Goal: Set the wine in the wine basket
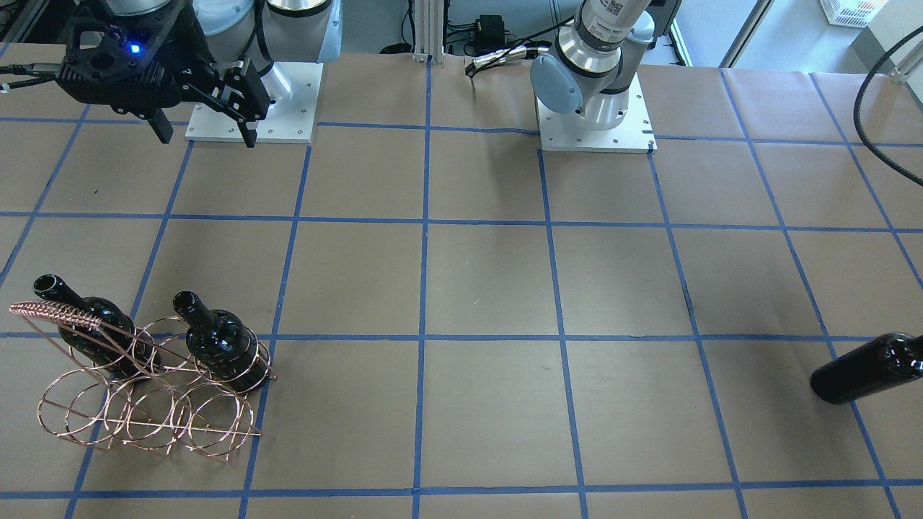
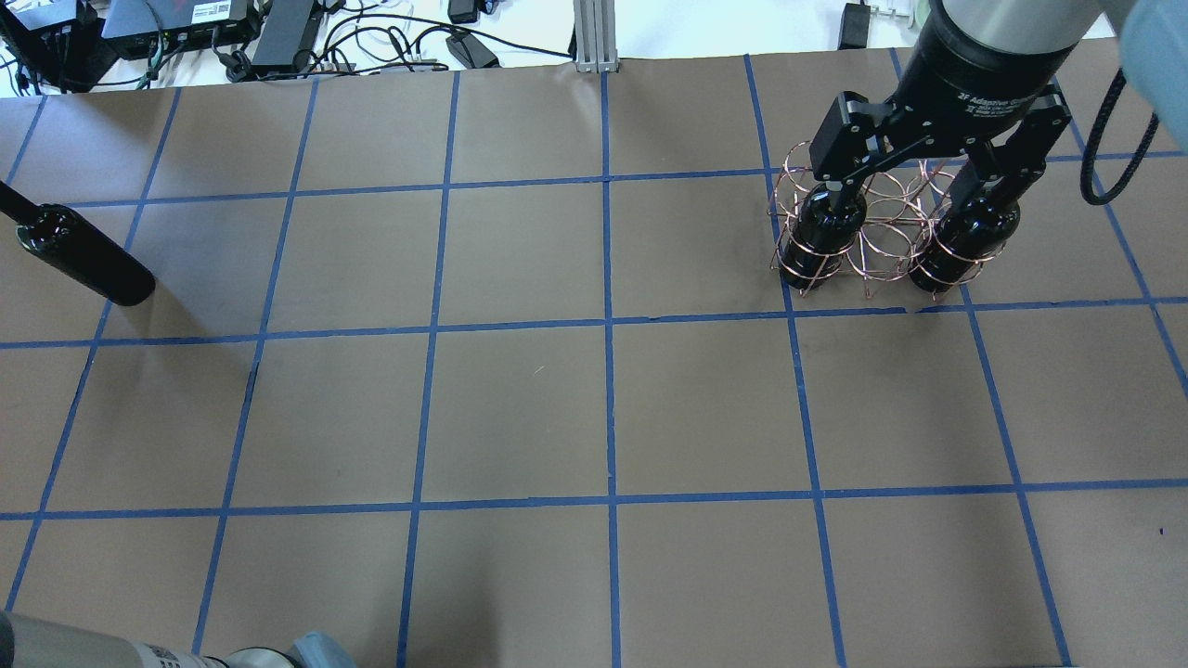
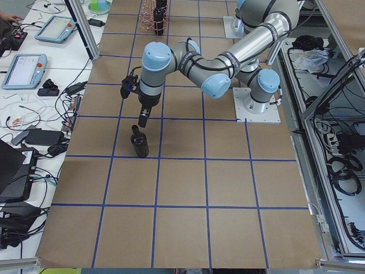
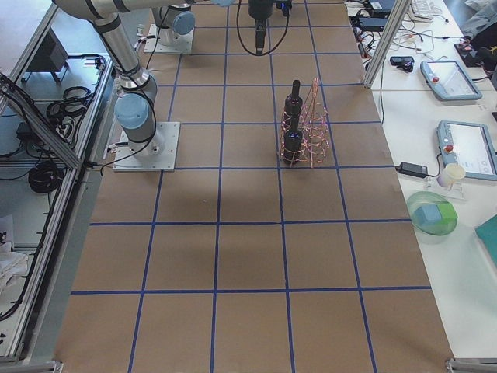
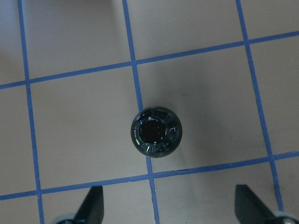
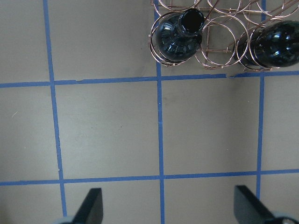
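Note:
The copper wire wine basket (image 1: 54,315) stands at the table's right side with two black bottles upright in it, one (image 1: 220,342) beside the other (image 1: 94,328). A third black wine bottle (image 1: 862,369) stands upright alone at the table's left side. My left gripper (image 5: 170,205) is open and hovers above it; the bottle's mouth (image 5: 156,133) shows just ahead of the fingertips, not between them. My right gripper (image 1: 205,135) is open and empty, raised high on the robot's side of the basket (image 6: 217,42), whose two bottles (image 6: 180,35) show from above.
The table is brown paper with a blue tape grid (image 2: 608,320). The arm bases (image 1: 595,122) sit on white plates at the robot's edge. Cables and devices (image 2: 278,32) lie beyond the far edge.

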Controlling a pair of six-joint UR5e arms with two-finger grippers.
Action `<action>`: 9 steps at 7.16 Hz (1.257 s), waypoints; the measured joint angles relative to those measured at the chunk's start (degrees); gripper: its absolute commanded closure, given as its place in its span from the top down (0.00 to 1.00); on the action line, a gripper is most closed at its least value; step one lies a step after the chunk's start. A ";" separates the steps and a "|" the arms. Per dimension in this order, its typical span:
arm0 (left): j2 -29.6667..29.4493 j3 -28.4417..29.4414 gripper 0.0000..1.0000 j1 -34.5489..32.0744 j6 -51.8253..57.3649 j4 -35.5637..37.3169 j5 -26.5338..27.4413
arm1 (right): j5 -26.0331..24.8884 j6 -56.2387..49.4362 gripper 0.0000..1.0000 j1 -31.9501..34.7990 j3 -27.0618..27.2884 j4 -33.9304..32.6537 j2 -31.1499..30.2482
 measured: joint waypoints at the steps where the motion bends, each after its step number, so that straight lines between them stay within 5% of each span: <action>1: -1.79 0.05 1.00 0.21 -1.77 1.19 -1.55 | -0.06 -0.01 1.00 0.00 0.00 -0.06 0.01; 8: -7.71 -0.56 0.85 0.31 -8.35 6.30 -5.88 | 0.29 0.04 1.00 0.00 0.00 -0.05 0.03; 9: -7.96 -0.66 0.73 0.31 -8.33 6.38 -5.88 | 0.28 0.04 1.00 0.00 0.00 -0.04 0.03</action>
